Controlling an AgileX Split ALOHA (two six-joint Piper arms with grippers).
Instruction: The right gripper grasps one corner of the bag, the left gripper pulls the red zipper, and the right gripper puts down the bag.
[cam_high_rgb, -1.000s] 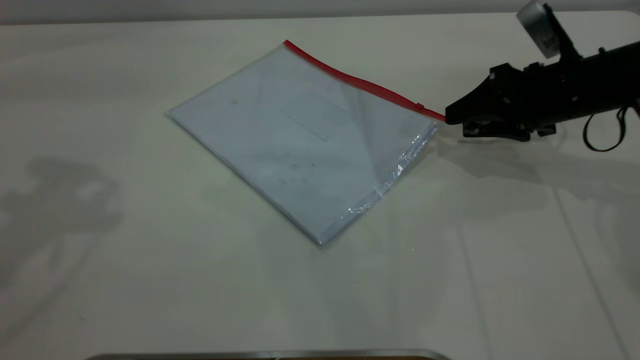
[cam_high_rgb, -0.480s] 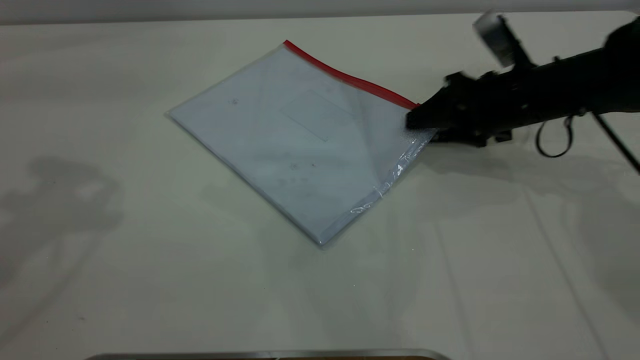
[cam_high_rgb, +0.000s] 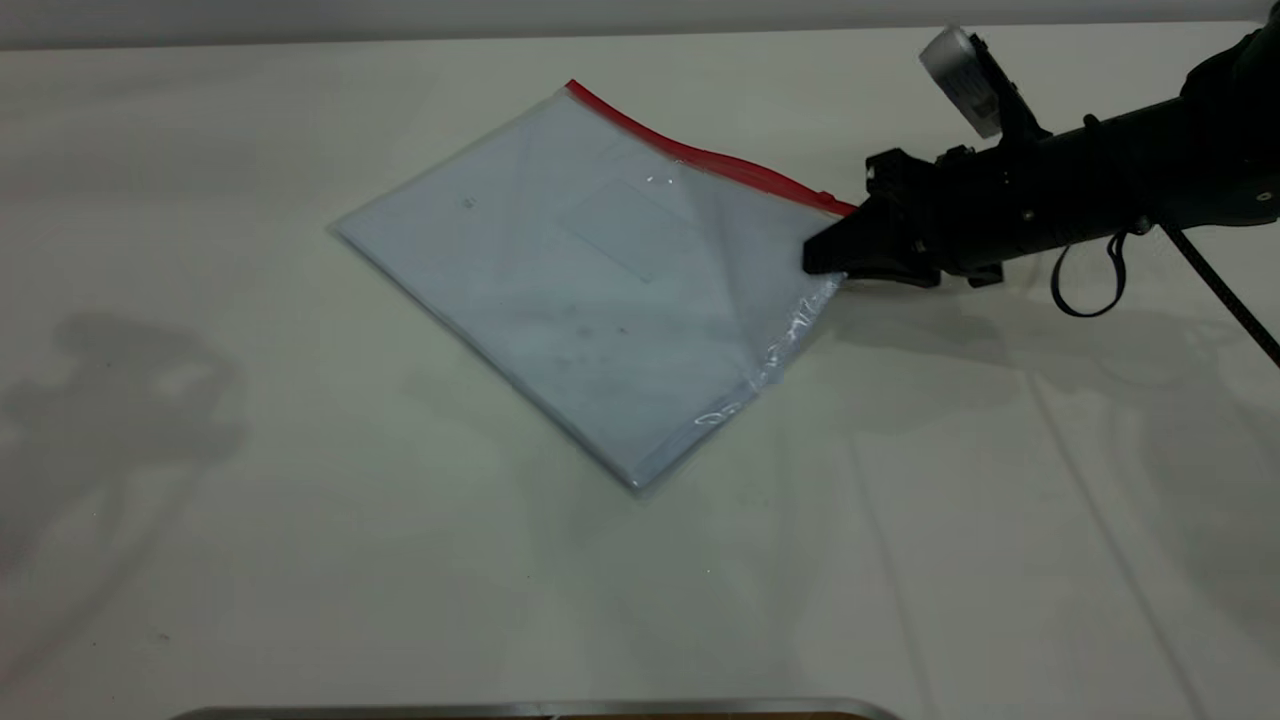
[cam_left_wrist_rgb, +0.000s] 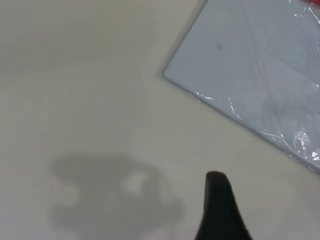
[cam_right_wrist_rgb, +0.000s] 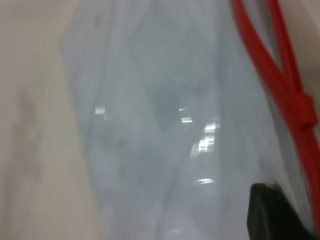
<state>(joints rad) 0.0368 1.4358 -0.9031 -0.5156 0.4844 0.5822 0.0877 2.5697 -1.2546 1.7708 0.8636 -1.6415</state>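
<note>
The bag (cam_high_rgb: 600, 280) lies flat on the white table, turned diamond-wise, with white sheets inside. The red zipper (cam_high_rgb: 700, 158) runs along its far right edge, its slider tab (cam_high_rgb: 828, 197) near the right corner. My right gripper (cam_high_rgb: 820, 258) reaches in from the right and is closed on that right corner, which is raised and creased. In the right wrist view the bag (cam_right_wrist_rgb: 165, 125) fills the frame, with the zipper (cam_right_wrist_rgb: 270, 60) and one finger (cam_right_wrist_rgb: 272, 215) against the plastic. In the left wrist view one left finger (cam_left_wrist_rgb: 220, 205) hangs over bare table, apart from the bag's corner (cam_left_wrist_rgb: 260, 60).
The white table (cam_high_rgb: 300, 560) extends all round the bag. A metal edge (cam_high_rgb: 540, 708) runs along the front. The left arm's shadow (cam_high_rgb: 130, 390) falls at the left; the arm itself is outside the exterior view.
My right gripper moved left from beside the bag's right corner onto it and closed. The corner lifted and creased, and the rest of the bag barely moved.
</note>
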